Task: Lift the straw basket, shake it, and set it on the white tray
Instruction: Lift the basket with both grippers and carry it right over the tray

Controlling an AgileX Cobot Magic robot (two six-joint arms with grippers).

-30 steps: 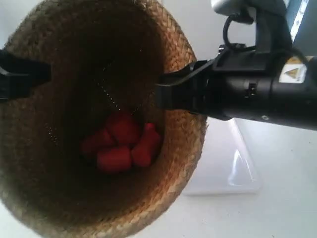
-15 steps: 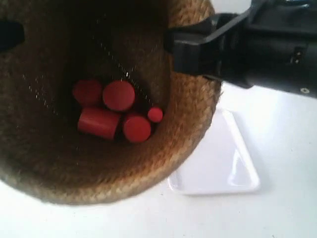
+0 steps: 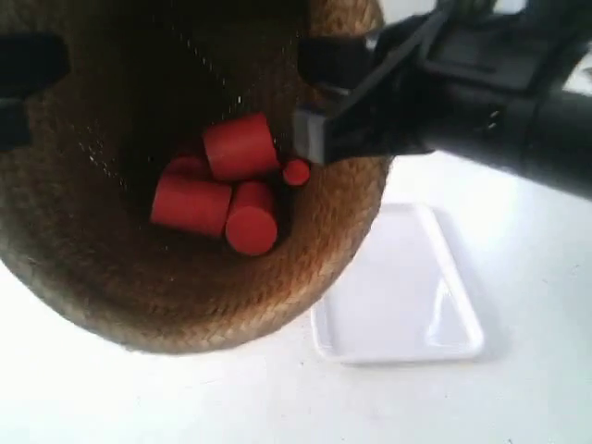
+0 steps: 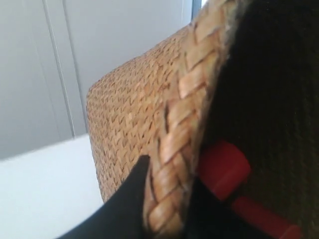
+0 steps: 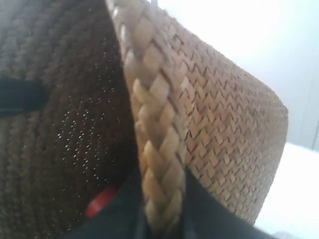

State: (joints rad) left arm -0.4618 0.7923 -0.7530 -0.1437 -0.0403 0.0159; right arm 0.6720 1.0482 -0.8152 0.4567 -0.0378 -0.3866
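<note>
My left gripper (image 4: 167,201) and right gripper (image 5: 162,209) each pinch the straw basket (image 3: 185,296) at its rim, aloft beside the white tray (image 3: 407,296). I judge the weave light and flexible. Red cylinders (image 3: 217,199) lie loose inside, so opposite rim holds suit.

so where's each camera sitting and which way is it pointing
Exterior view: above, looking down into the straw basket at red cylinders, with the white tray beyond; the arm at the exterior view's right shows.
Left wrist view: at the rim, facing along the basket's wall; the left gripper pinches the braid.
Right wrist view: at the rim too; the right gripper pinches it.
Shared: all three show the basket and cylinders.
</note>
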